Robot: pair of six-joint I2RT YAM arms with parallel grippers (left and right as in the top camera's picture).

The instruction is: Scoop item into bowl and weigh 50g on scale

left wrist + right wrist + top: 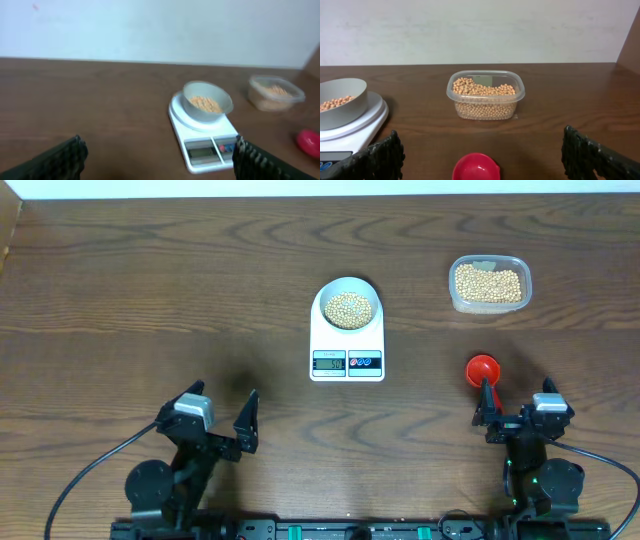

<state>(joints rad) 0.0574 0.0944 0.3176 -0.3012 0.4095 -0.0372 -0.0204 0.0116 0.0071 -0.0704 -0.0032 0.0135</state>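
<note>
The left gripper [222, 402] hangs well above the table [150, 300] with its fingers spread wide and nothing between them. Ahead of it and off to its right stands the scale [347, 362], display end facing the arms. The bowl [207, 117] sits on the platform at the scale's far end, with a shallow layer of beans [348, 309] inside. Bare wood runs ahead of this gripper and to its left, out to the table's far edge, where a pale wall [150, 30] rises.

The right gripper [515, 402] is also spread wide and grips nothing. A red scoop [483, 369] lies on the wood just ahead of it, toward its left finger; the overhead view does not show whether the handle touches that finger. Farther ahead, a clear tub [485, 100] holds many more beans and sits short of the far edge. An open strip of table separates the scoop from the tub. The scale's near corner lies ahead and to the left of this gripper, well apart from the scoop.
</note>
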